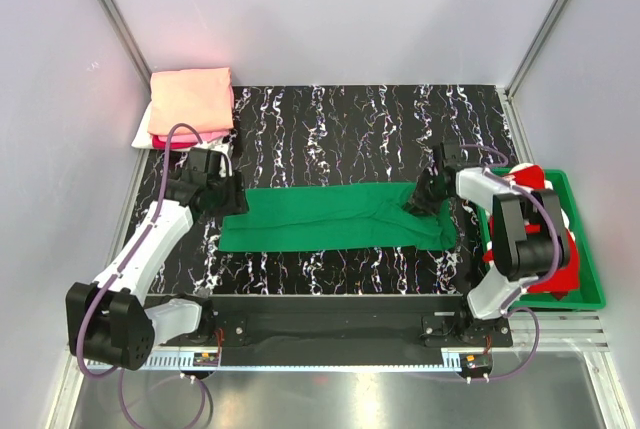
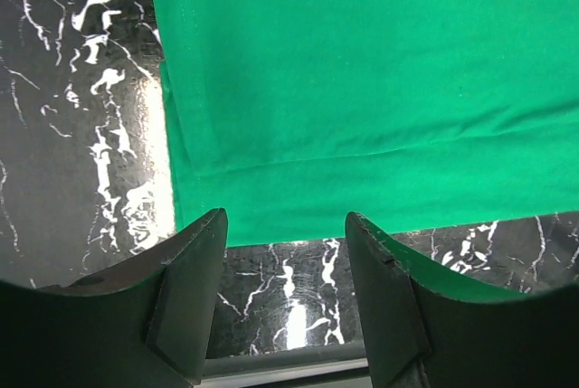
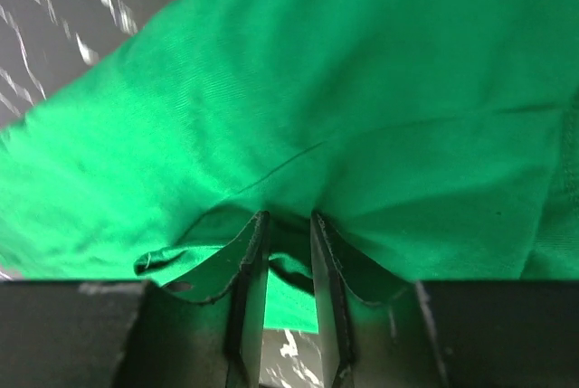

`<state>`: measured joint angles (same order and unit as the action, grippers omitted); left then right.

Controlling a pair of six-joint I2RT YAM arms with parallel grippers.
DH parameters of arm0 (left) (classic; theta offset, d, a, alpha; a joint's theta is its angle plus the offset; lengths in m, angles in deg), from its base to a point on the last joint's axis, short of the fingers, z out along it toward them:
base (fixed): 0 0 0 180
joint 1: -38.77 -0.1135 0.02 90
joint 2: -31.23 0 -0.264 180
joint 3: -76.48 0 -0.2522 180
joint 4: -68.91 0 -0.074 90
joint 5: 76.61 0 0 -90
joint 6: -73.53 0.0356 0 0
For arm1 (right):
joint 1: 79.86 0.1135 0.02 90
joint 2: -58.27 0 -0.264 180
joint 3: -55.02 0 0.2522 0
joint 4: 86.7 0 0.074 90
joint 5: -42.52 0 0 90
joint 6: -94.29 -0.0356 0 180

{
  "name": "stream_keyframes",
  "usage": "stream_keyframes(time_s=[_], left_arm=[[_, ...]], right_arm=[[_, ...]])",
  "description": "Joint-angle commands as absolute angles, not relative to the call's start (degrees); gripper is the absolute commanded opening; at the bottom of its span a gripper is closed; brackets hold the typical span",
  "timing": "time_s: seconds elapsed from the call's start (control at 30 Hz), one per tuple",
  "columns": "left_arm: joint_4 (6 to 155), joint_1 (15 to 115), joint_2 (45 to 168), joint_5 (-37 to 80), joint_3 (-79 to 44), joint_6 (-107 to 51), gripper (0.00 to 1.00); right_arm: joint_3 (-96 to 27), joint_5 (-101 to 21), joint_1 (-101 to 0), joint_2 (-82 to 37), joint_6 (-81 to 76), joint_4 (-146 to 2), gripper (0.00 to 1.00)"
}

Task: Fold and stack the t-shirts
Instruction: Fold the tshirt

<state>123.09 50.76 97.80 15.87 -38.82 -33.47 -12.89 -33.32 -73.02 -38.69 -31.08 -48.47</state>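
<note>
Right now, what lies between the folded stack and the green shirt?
The open left gripper, over marbled table near the green shirt; top external view shows it.

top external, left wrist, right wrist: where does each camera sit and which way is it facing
Top external: above and behind the robot, looking down on the table; left arm and right arm show whole.
Left wrist: on the left arm, looking down past the open left fingers at the green t-shirt edge.
Right wrist: on the right arm, close over the cloth, right fingers slightly open.
Shared: all three show the green t-shirt.
</note>
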Motion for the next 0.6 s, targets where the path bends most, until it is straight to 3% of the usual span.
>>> stream_keyframes(time_s=[0.0, 0.2, 0.33, 0.43, 0.57], left_arm=[[121.9, 50.7, 96.6, 13.5, -38.6, -32.0, 0.60], [122.5, 50.7, 97.2, 11.8, -38.4, -32.0, 0.59], [122.3, 50.6, 97.1, 11.5, -38.4, -31.9, 0.59], [122.2, 50.6, 97.7, 11.8, -38.1, -32.0, 0.59], [121.6, 50.7, 98.3, 12.9, -38.1, -32.4, 0.59]], right_arm=[[-10.9, -34.4, -71.0, -31.1, -31.1, -48.2, 0.32], [-6.6, -35.2, -70.3, -16.8, -27.8, -40.2, 0.31], [-0.9, -26.9, -70.2, -8.5, -26.1, -35.8, 0.32], [-0.6, -27.6, -67.6, -4.8, -29.5, -35.4, 0.32], [-6.9, -35.4, -67.7, -10.3, -30.5, -37.5, 0.35]])
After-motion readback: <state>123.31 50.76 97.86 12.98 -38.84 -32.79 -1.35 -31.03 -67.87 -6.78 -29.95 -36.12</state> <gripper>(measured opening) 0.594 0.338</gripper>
